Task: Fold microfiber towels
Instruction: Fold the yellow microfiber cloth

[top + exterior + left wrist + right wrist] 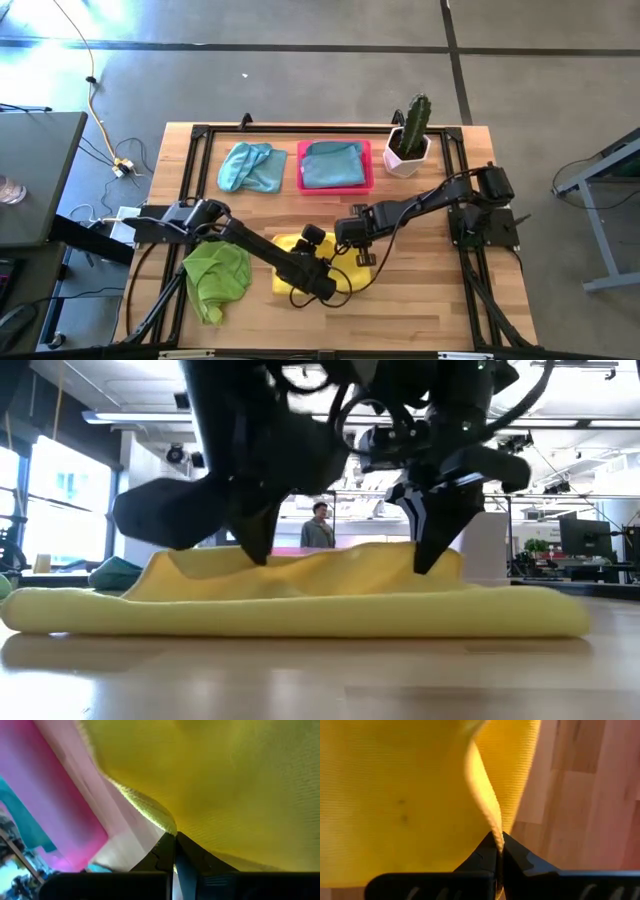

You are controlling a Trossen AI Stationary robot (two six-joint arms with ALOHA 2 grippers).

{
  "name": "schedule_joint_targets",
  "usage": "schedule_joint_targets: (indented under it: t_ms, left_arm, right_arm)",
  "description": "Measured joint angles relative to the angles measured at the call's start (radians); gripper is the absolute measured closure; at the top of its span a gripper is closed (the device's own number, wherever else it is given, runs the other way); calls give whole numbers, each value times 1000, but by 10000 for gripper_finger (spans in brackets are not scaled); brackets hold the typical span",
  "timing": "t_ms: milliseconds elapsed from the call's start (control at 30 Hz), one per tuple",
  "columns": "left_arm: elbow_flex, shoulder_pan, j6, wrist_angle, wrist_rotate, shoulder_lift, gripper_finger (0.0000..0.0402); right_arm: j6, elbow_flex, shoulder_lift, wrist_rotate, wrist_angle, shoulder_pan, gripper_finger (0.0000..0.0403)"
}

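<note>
yellow towel (296, 262) lies at the near-centre of the wooden counter (420, 300), flat along its near edge, with its far edge raised off the wood.

left gripper (174, 840): fingers fully closed, pinching the raised hem at one corner. right gripper (498, 842): fingers likewise closed on the hem at the other corner. in the low view both sit at matching height, cloth sagging a little between them.

other towels: lime green towel (218, 275) bunched by the left arm's base; one light blue towel (251, 166) loose at the far side, another light blue towel (332, 163) inside the pink tray (365, 183). cactus pot (408, 150) at the far right.

step in hand, as judged: fold in half, carrying the held edge over to the near edge.

to do it well: move both arms together at equal height and pace so the hem stays taut and straight; lift only enough to clear the lower layer; lay edge on edge before letting go. risk: uneven travel skews the fold.
</note>
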Motion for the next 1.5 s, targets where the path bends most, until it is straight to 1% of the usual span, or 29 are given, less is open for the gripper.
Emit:
schedule_joint_targets:
  t_ms: [167, 267, 367, 500, 567, 633, 700, 767, 933, 1067, 1167, 1233, 1267, 1333, 1433, 1500]
  left_arm:
    - [-31, 11, -20, -4, 0, 0, 401]
    - [-34, 11, -31, -1, 4, 0, 401]
    - [-34, 11, -42, 0, 24, 0, 399]
    - [-35, 11, -84, -4, 38, 1, 387]
    - [-34, 11, -75, -14, 37, 1, 376]
    - [-34, 11, -47, -22, 18, 1, 364]
    - [-33, 11, -25, -25, -7, 1, 349]
    - [-27, 11, -14, -26, -13, 1, 335]
    - [-15, 11, -15, -29, -17, 1, 300]
    - [-11, 9, -26, -30, -79, 1, 279]
    - [-11, 9, -42, -33, -132, 2, 270]
    - [-10, 7, -31, -33, -133, 2, 269]
    - [-10, 5, -11, -32, -100, 2, 269]
    - [-10, 0, 50, -30, 26, 2, 272]
    - [-11, -10, 74, -27, 307, -9, 277]
    - [-11, -21, 47, -24, 471, -32, 281]
  right_arm:
    - [-18, 0, 0, -27, 7, -23, 397]
    - [-32, 0, 0, -31, 7, -35, 380]
    - [-44, 0, 0, -45, 7, -41, 341]
    - [-44, 3, 0, -28, -15, -43, 269]
    - [-40, 14, 0, -17, -52, -43, 237]
    - [-24, 33, -1, -5, -97, -42, 213]
    - [-7, 58, -1, 10, -157, -42, 197]
    - [17, 87, -1, 28, -216, -40, 189]
    - [43, 129, -2, 32, -329, -16, 187]
    - [50, 133, -8, 32, -377, 22, 187]
    - [90, 133, -25, 32, -391, 59, 187]
    - [108, 133, -43, 37, -394, 87, 187]
    - [120, 133, -53, 45, -395, 102, 187]
    - [146, 133, -75, 48, -396, 129, 187]
    - [199, 133, -105, 59, -400, 174, 187]
    - [228, 133, -118, 86, -399, 213, 187]
